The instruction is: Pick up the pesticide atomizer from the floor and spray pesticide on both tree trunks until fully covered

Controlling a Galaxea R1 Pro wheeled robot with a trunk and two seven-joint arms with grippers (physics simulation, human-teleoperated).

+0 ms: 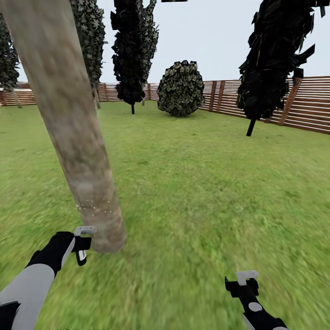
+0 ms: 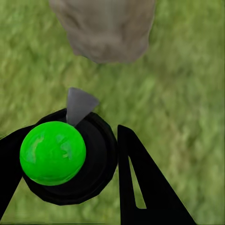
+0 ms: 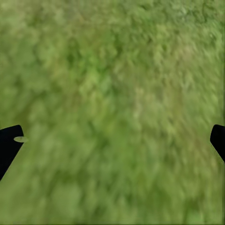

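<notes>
The robot stood on the grass (image 1: 206, 197) of the garden, right next to a tree trunk (image 1: 75, 137). The trunk was thick, pale and speckled, and it leaned across the left side of the head view. Tiny white specks showed low on the trunk.

The left gripper (image 1: 82, 245) was just beside the bottom of the trunk. Its fingers (image 2: 140, 187) were closed around the pesticide atomizer (image 2: 65, 157), a black round thing with a bright green ball on top and a small grey nozzle (image 2: 78, 105) pointing toward the trunk. The right gripper (image 1: 243, 284) hung low over the grass with its fingers spread wide, holding nothing.

I think the spraying step was going on. Next, the nozzle likely needs to be aimed higher up, since most of the trunk looked bare. Far off stood dark trees (image 1: 133, 50), a round bush (image 1: 181, 89) and a wooden fence (image 1: 307, 105).
</notes>
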